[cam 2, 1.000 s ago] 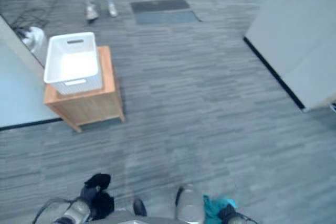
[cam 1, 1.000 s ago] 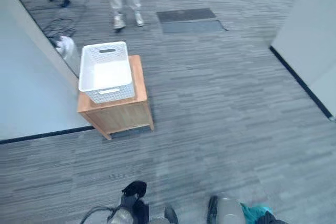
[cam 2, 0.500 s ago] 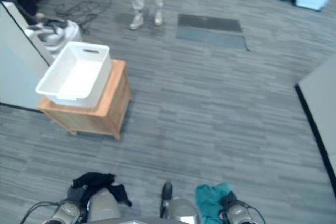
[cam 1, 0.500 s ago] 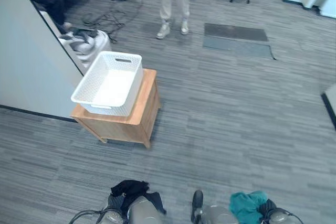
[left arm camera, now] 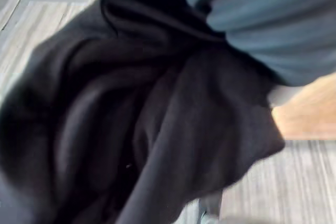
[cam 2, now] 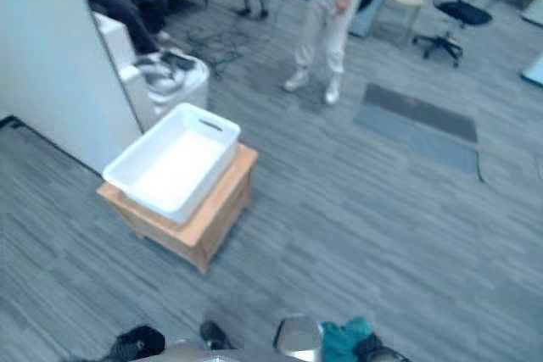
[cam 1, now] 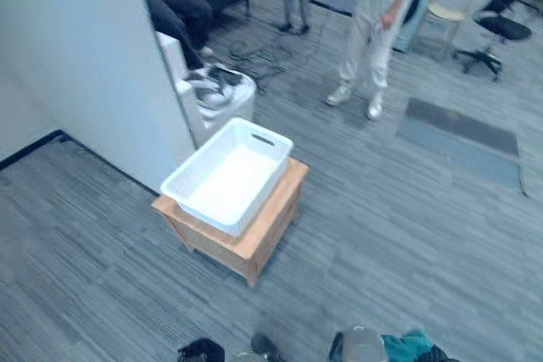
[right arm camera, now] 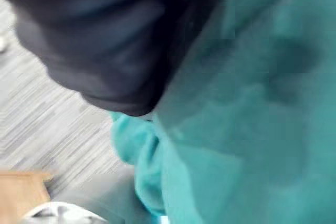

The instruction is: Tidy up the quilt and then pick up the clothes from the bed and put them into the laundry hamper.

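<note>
1. The left hand (left arm camera: 252,30) has a black garment (left arm camera: 131,129) bunched against it; how far its fingers are curled cannot be told under the cloth.
2. The right hand (right arm camera: 105,35) carries a teal garment (right arm camera: 247,103) draped close beside it; its grip is likewise hidden.
3. Both garments look soft, light and floppy, best held by a gathered bunch; crumpled, they show no clear long axis.
4. Ahead of both hands and well apart, the white hamper (cam 1: 227,175) sits on a wooden stand (cam 1: 271,225), its long side running away toward a standing person (cam 1: 373,31).

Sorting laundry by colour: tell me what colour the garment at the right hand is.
Teal garment, clearest in the right wrist view.
</note>
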